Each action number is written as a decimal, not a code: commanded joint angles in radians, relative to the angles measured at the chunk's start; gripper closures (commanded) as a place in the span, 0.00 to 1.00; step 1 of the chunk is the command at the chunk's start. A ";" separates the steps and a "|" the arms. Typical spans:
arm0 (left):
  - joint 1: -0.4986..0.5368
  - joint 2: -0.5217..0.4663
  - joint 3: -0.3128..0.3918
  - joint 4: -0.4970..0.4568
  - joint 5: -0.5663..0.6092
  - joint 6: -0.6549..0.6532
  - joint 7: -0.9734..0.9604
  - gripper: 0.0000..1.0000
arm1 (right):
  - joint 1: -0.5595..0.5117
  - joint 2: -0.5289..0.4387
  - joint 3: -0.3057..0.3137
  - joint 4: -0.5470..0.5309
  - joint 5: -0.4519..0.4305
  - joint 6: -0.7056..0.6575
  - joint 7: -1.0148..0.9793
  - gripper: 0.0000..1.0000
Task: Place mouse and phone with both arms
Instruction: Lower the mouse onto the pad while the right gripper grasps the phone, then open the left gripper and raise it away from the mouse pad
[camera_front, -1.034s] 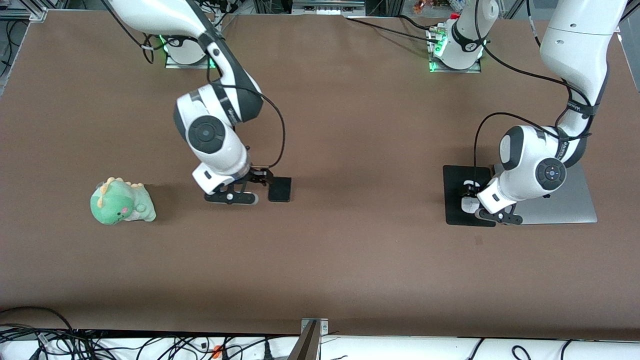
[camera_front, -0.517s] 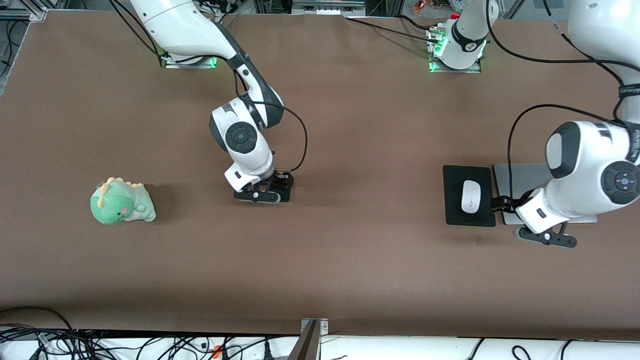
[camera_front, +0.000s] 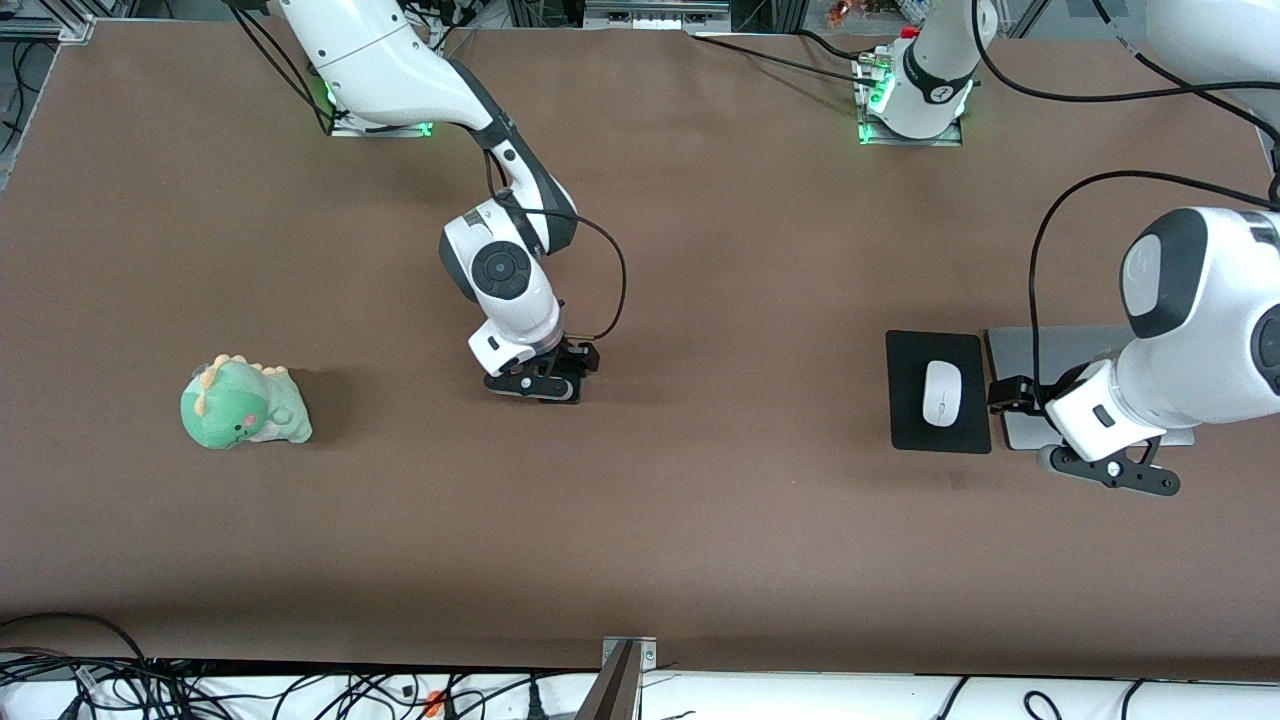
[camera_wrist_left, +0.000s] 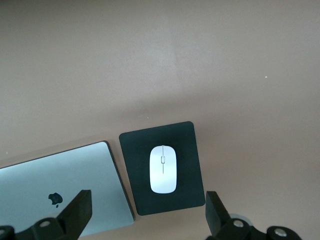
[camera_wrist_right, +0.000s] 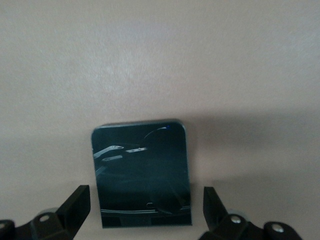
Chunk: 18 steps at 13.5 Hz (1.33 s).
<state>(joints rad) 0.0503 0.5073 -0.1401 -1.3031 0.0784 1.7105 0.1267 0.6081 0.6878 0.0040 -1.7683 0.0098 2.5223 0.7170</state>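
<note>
The fingers (camera_wrist_right: 75, 202) of the right gripper (camera_wrist_right: 145, 210) are spread wide with nothing between them — the phone (camera_wrist_right: 142, 172) lies flat on the table under the gap, touched by neither tip. The left gripper (camera_wrist_left: 145, 212) is spread just as wide and also holds nothing; it hangs over the silver laptop (camera_front: 1080, 350), just beside the mouse pad (camera_front: 910, 420), at the left arm's end of the table.

Count: 2 white jointed arms with black bands, 2 black 2-finger grippers, 1 mouse (camera_front: 940, 392), 1 phone, 1 mouse pad, 1 laptop, 1 plush toy (camera_front: 243, 403).

The mouse is a smooth, glossy white oval with a thin grey line along its middle, resting on the mouse pad — a flat, matte black rectangle with rounded corners. The phone is a small black slab with rounded corners and a shiny face that throws back reflections; it sits near the table's middle, under the right gripper (camera_front: 545, 385). The laptop (camera_wrist_left: 55, 185) is closed, brushed silver, with a dark logo. The plush toy is a soft green dinosaur with yellow spikes, at the right arm's end of the brown, finely textured table (camera_front: 700, 520).
</note>
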 joint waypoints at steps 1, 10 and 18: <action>0.013 -0.035 0.005 0.057 -0.043 -0.048 0.005 0.00 | 0.018 -0.004 -0.005 -0.014 0.015 0.024 0.015 0.00; -0.024 -0.307 0.094 -0.074 -0.083 -0.075 -0.033 0.00 | 0.024 0.015 -0.009 -0.025 0.010 0.049 -0.002 0.25; -0.018 -0.567 0.111 -0.418 -0.071 -0.026 -0.033 0.00 | 0.013 -0.046 -0.051 -0.014 0.009 -0.054 -0.134 0.58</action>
<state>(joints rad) 0.0343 0.0290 -0.0419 -1.5956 0.0181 1.6303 0.0997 0.6221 0.6913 -0.0143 -1.7741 0.0096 2.5257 0.6581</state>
